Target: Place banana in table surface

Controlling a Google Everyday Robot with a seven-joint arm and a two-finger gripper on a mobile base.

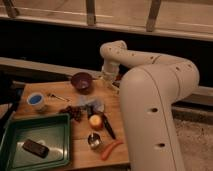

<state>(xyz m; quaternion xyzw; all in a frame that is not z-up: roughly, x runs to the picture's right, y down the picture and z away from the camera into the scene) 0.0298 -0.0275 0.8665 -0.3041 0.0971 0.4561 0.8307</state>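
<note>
**At the table's far right edge: banana placement, gripper poised beside the bowl**

Item 1, robot arm (150, 95): large white jointed body filling the right half of the view, elbow high, forearm reaching back and down toward the rear of the table.

Item 2, table surface (85, 150): light brown planked top, the destination. Bare wood shows along the far edge right of the bowl and in the strip between tray and carrot.

Item 3, green tray (15, 137): front left, holding one dark flat object. Not a target.

Item 4, maroon bowl (82, 81): rear centre, just left of the gripper.

Item 5, gripper (111, 80): hangs at the far right edge, well above the wood. Jaws pressed together. A pale shape sits at their tip, probably the banana (113, 81), though too indistinct to confirm a pinch.

Item 6, smaller goods: blue-centred cup (36, 100), orange fruit (95, 121), carrot (111, 148), metal can (94, 140), dark cluster (75, 112).

Handling note, as judgement: the placing step appears near its end. Lower until the fruit rests flat on bare wood, well off the bowl rim and not overhanging the edge. Spread the jaws only at contact, then lift straight up so the curved fruit does not roll or get dragged.
</note>
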